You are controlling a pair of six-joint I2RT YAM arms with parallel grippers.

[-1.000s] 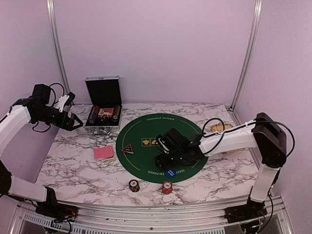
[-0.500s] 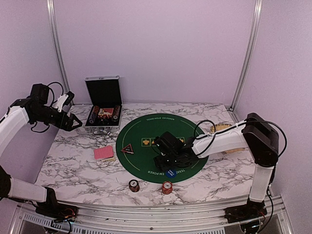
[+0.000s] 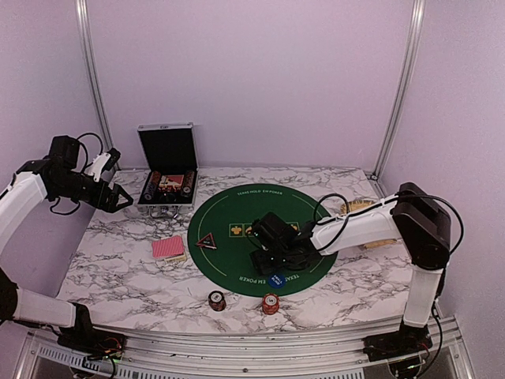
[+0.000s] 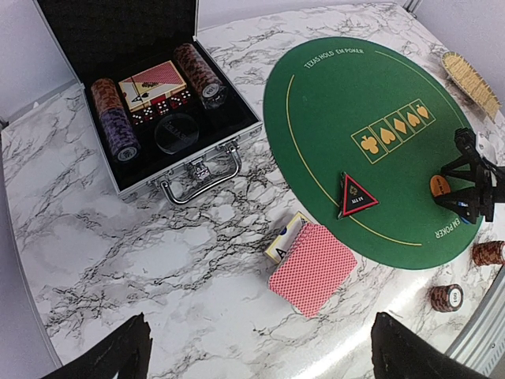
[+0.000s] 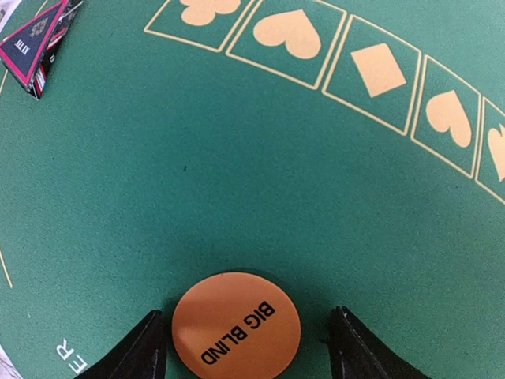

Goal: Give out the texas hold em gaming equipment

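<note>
Right gripper (image 5: 246,332) straddles the orange disc (image 5: 237,325) on the green mat (image 5: 237,158), slim gaps either side. Left gripper (image 4: 260,354) gapes wide, empty.

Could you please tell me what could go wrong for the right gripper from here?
The orange disc lies flat on the green mat between the open fingers of the right gripper; closing on so thin an edge may slip off or tip it. The blue disc sits close beside, so the fingers could nudge it.
</note>
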